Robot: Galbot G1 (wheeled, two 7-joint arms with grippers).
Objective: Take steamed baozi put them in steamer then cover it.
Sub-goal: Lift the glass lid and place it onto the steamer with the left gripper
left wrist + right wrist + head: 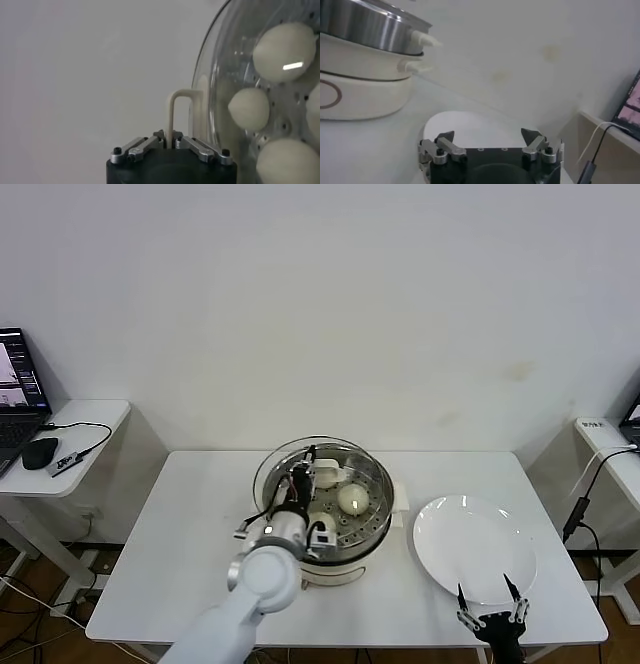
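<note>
The left gripper [171, 145] is clamped on the cream handle [181, 112] of the cover [300, 469], which it holds tilted over the steamer [345, 529]. Beyond the glass sit the steamed baozi [284, 52]. To finish well, level the cover, centre its rim on the steamer, then release. The right gripper [489, 136] waits with fingers apart, beside the plate [470, 544].

White table [180, 534] carries 1 empty white plate [474, 546] on its right half. Left side desk [85, 424] holds 1 laptop [18, 389], 1 black mouse [40, 451] and cable.
</note>
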